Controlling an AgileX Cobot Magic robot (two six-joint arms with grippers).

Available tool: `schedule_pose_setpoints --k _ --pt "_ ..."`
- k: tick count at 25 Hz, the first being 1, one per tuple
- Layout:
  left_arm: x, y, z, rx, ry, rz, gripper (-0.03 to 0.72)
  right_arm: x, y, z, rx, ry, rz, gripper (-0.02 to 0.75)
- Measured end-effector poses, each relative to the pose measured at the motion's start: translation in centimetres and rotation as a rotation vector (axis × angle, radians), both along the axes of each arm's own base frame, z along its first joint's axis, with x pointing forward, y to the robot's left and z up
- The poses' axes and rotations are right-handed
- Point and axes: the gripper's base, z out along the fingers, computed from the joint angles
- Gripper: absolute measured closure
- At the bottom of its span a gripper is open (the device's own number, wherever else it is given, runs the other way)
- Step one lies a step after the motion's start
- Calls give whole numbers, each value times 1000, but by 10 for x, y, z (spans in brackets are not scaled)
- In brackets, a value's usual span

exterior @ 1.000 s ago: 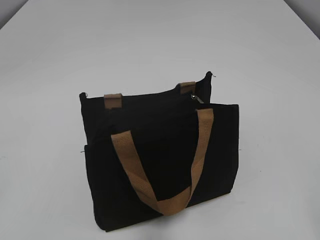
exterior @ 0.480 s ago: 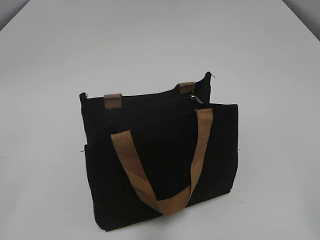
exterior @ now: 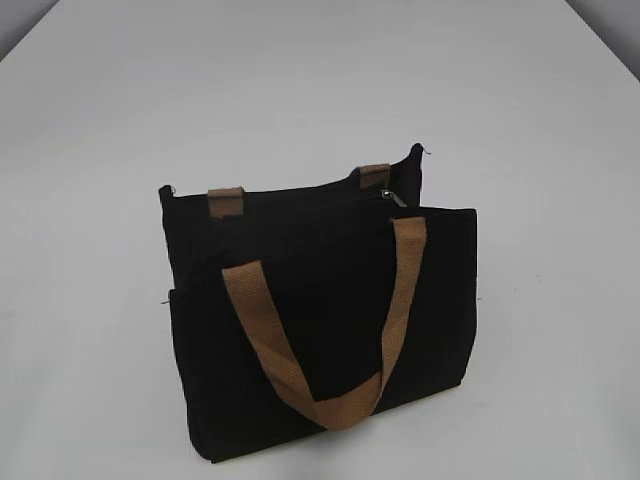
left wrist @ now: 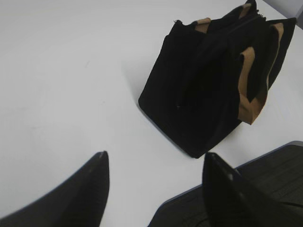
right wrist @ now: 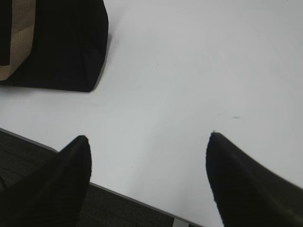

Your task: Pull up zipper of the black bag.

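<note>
The black bag (exterior: pixel 330 330) stands upright on the white table, with one tan handle hanging down its front. The small silver zipper pull (exterior: pixel 394 197) sits near the right end of the bag's top edge. No gripper shows in the exterior view. In the left wrist view the bag (left wrist: pixel 199 94) stands ahead and to the right, and my left gripper (left wrist: pixel 154 158) is open and empty, well short of it. In the right wrist view a corner of the bag (right wrist: pixel 61 52) is at the upper left, and my right gripper (right wrist: pixel 147 138) is open and empty, apart from it.
The white table (exterior: pixel 320 90) spreads all around the bag. Its front edge, with dark floor beyond, shows in the left wrist view (left wrist: pixel 246 163) and in the right wrist view (right wrist: pixel 128 196), close to each gripper.
</note>
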Motion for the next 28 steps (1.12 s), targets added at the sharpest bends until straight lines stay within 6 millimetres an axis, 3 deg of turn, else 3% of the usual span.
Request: schedule_pose_setpoints --k 4,10,15,20,28 --pt "-1 0 0 -1 1 55 223 0 0 0 0 0 0 155" --pt "-3 0 0 -2 0 344 232 0 0 0 -1 0 -12 155" --pt "-9 0 0 -16 -31 514 246 0 2 0 -1 -1 -167 155" --pt "-10 0 -1 -17 -32 534 257 0 3 0 -1 -1 -283 155" --pt "-10 0 -1 -17 -32 534 260 0 3 0 -1 -1 -288 155"
